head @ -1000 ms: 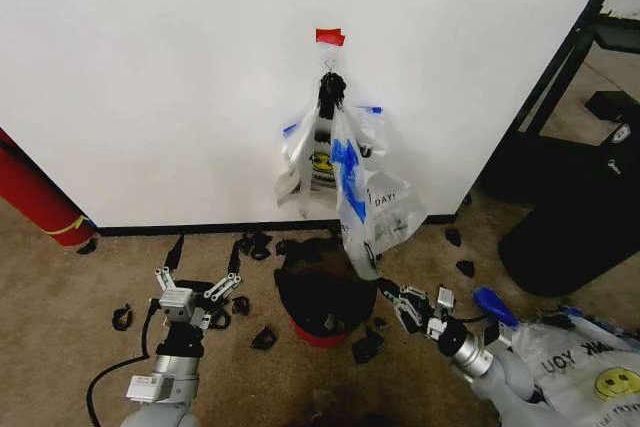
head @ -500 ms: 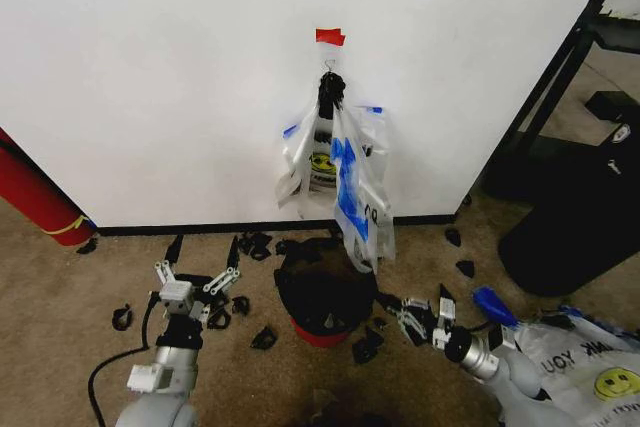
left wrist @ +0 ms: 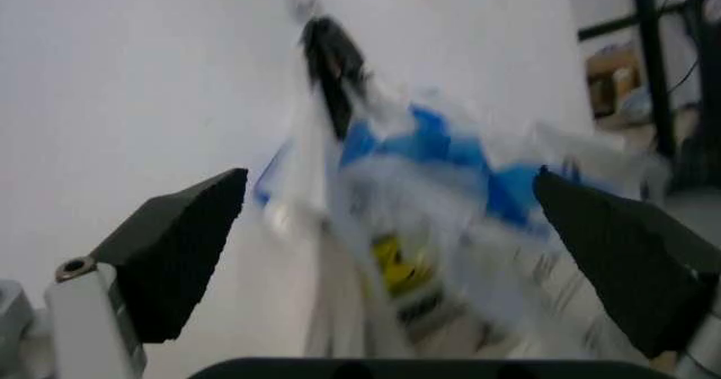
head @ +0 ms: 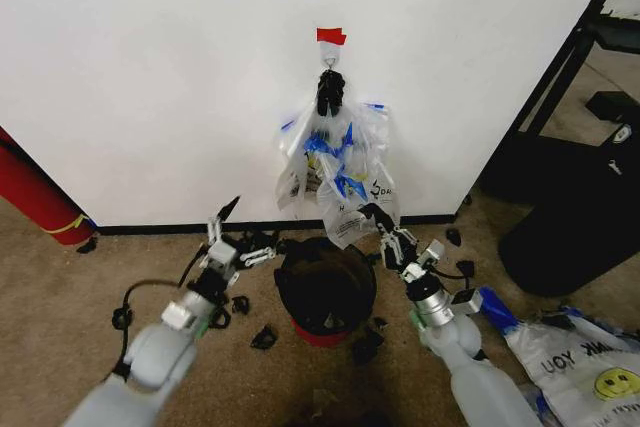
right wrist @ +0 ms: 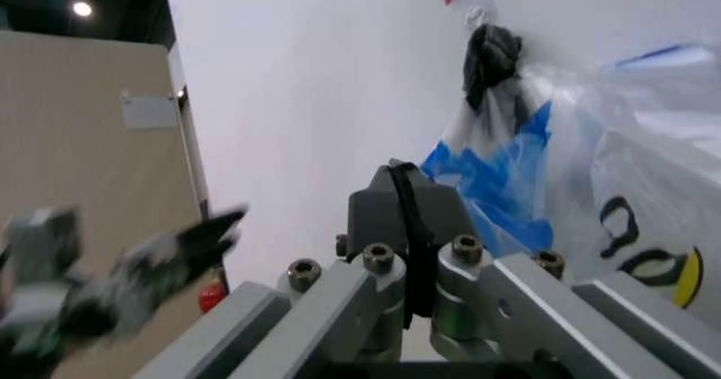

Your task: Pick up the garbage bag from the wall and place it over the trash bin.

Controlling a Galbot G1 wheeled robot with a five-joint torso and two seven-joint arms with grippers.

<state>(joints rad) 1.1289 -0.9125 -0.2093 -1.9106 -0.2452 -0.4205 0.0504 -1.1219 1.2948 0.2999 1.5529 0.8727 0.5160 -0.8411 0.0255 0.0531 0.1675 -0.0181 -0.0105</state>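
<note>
White wall (head: 150, 77) behind, brown carpet below. Right gripper (head: 385, 231) shut, fingers pressed together, at lower right edge of garbage bag (head: 345, 172), apparently going for a hold. Left gripper (head: 232, 232) spread wide, raised left of bin (head: 325, 292). Bag hangs from hook under red tape (head: 331, 36), directly above bin; clear, crinkled, blue strips.

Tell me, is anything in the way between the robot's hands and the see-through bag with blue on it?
Nothing visible blocks them. The garbage bag hangs on the wall above the trash bin. The right hand, shut, is at the bag's lower edge. The left hand, open, points up at it.
</note>
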